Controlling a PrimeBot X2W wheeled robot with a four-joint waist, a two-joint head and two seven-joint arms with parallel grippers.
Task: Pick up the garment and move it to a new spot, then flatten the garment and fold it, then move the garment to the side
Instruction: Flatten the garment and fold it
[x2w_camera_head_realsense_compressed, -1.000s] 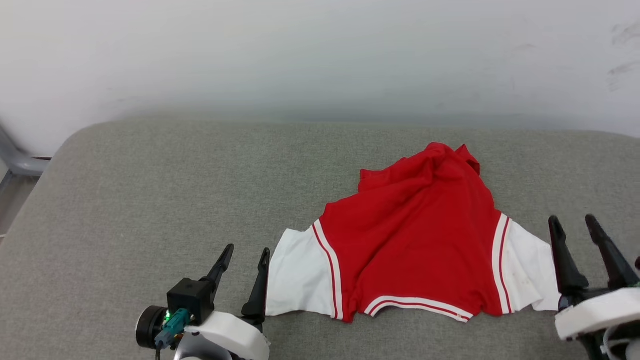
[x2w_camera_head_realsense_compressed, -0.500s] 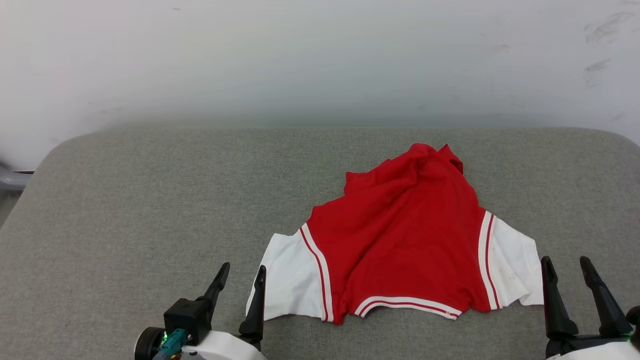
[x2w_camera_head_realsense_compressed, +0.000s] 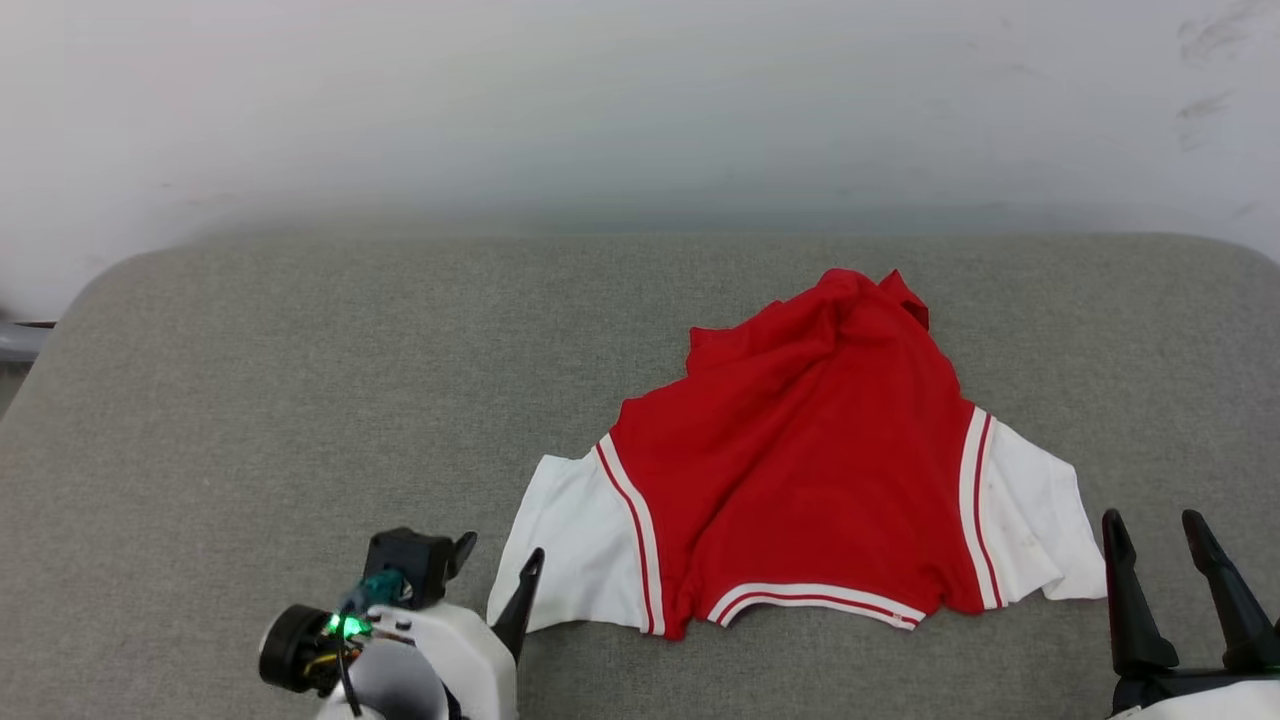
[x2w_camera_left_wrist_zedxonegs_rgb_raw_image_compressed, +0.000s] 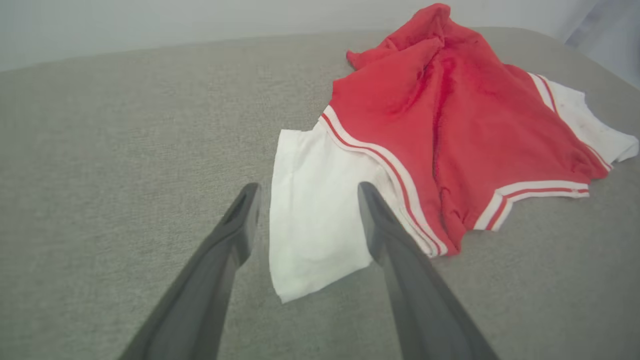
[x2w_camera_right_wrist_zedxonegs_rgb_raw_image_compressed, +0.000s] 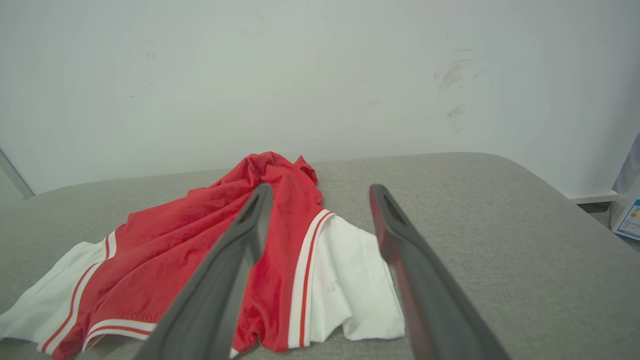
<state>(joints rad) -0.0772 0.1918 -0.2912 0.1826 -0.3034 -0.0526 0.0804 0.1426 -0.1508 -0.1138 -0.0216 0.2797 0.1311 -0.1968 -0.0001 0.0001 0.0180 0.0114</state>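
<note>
The garment (x2w_camera_head_realsense_compressed: 810, 470) lies rumpled on the grey padded surface (x2w_camera_head_realsense_compressed: 300, 400), red body bunched toward the wall, white sleeves spread left and right, striped collar trim toward me. My left gripper (x2w_camera_head_realsense_compressed: 500, 552) is open just beside the left sleeve's near corner. In the left wrist view its fingers (x2w_camera_left_wrist_zedxonegs_rgb_raw_image_compressed: 307, 187) straddle the white sleeve's edge from above, with the garment (x2w_camera_left_wrist_zedxonegs_rgb_raw_image_compressed: 450, 125) running off to the right. My right gripper (x2w_camera_head_realsense_compressed: 1154, 522) stands open just off the right sleeve. In the right wrist view it (x2w_camera_right_wrist_zedxonegs_rgb_raw_image_compressed: 321, 189) points over that sleeve, and the garment (x2w_camera_right_wrist_zedxonegs_rgb_raw_image_compressed: 200, 235) holds nothing of it.
A pale wall (x2w_camera_head_realsense_compressed: 600, 100) runs behind the surface. The surface's rounded corners drop off at far left and far right. A grey metal bar (x2w_camera_head_realsense_compressed: 20, 340) shows past the left edge, and a white box (x2w_camera_right_wrist_zedxonegs_rgb_raw_image_compressed: 630, 220) sits on the floor beyond the right edge.
The head camera has shifted, so the whole scene sits differently. The left wrist has turned and its fingers have come down toward the left sleeve's corner. Both grippers stay open; the garment lies unmoved.
</note>
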